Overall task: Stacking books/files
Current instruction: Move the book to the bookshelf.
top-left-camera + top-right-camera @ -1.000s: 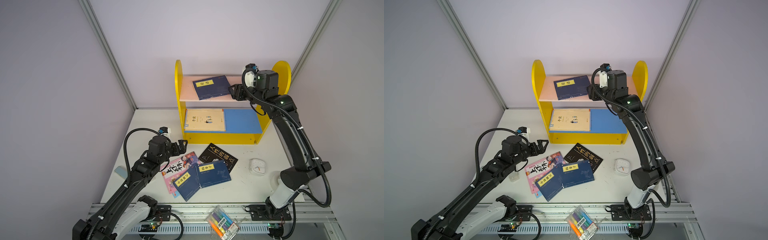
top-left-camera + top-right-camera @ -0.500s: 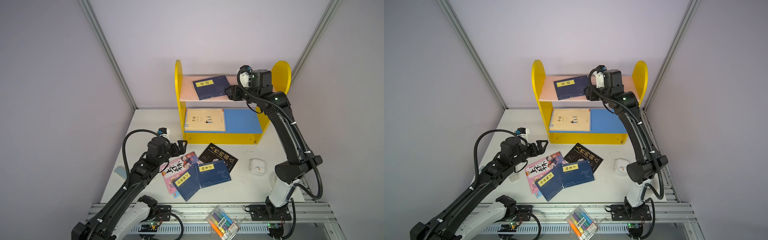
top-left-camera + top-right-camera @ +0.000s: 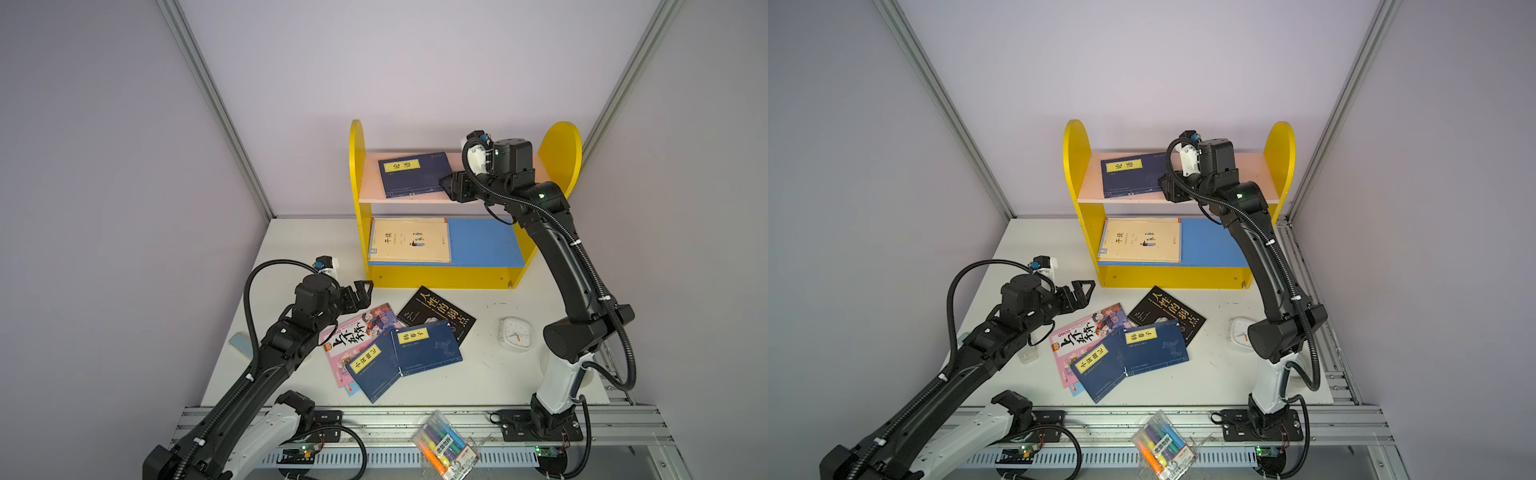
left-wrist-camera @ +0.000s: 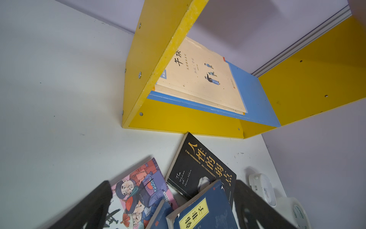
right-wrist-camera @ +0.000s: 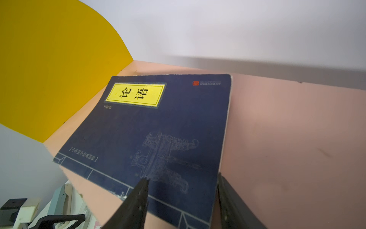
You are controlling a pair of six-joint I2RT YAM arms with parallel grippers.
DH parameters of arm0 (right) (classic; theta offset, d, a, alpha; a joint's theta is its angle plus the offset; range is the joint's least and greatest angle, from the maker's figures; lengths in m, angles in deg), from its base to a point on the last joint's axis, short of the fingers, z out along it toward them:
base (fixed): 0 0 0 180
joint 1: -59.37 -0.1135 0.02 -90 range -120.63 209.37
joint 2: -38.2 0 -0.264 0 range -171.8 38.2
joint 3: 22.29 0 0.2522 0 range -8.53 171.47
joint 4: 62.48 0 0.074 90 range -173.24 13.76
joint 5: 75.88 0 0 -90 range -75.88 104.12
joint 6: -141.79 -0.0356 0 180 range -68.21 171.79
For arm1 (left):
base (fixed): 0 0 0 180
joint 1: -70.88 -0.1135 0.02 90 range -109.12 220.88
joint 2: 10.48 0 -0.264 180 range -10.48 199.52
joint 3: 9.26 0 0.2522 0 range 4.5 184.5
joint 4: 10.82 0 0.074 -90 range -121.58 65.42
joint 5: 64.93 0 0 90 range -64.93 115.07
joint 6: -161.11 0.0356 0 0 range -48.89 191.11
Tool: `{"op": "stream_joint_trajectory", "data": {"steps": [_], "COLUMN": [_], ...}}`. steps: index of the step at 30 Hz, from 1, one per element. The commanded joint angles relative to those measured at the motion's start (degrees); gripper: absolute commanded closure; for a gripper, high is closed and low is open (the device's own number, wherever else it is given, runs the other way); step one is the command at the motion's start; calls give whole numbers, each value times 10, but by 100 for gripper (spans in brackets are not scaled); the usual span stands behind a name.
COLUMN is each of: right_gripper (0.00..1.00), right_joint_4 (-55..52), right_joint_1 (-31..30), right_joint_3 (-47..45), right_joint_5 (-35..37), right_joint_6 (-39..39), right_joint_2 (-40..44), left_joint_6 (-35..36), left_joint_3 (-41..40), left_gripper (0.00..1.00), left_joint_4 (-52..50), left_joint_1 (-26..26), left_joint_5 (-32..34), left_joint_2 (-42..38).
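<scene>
Nearest, a navy paperback [image 3: 372,368] and its navy twin [image 3: 428,347], both yellow-labelled, lie touching on the white table [image 3: 498,374]. They cover part of a pink cartoon book [image 3: 357,332] and a corner of a black book [image 3: 440,309]. The left gripper [image 3: 360,293] hovers by the pink cover's far corner, jaws wide apart. Bare table runs right to the white clock [image 3: 515,334]. Farther back, in the yellow shelf [image 3: 436,276], cream books [image 3: 409,241] lie stacked at the left of the blue lower board [image 3: 482,243], whose right half is free. On the pink upper board [image 5: 287,138] a navy book [image 3: 415,174] lies flat and askew. The right gripper [image 5: 183,178] straddles its near corner, jaws apart, one finger [image 5: 138,198] over the cover.
</scene>
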State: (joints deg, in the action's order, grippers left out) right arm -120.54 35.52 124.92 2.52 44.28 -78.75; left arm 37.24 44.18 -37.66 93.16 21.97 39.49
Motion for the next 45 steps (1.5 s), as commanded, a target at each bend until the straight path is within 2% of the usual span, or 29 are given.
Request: {"op": "stream_joint_trajectory", "data": {"steps": [1, 10, 45], "right_gripper": [43, 43, 43], "right_joint_4": [-42, -14, -3], "right_joint_1": [-8, -24, -55], "right_joint_3": [-6, -47, -44], "right_joint_5": [-1, 11, -9], "right_joint_6": [5, -5, 12], "right_joint_2": [-9, 8, -4], "left_joint_6": [1, 0, -1], "left_joint_3": [1, -1, -10], "left_gripper": [2, 2, 2], "left_joint_4": [2, 0, 2], "left_joint_1": [-1, -1, 0], "left_joint_5": [4, 7, 13], "left_joint_2": [-1, 0, 2]}}
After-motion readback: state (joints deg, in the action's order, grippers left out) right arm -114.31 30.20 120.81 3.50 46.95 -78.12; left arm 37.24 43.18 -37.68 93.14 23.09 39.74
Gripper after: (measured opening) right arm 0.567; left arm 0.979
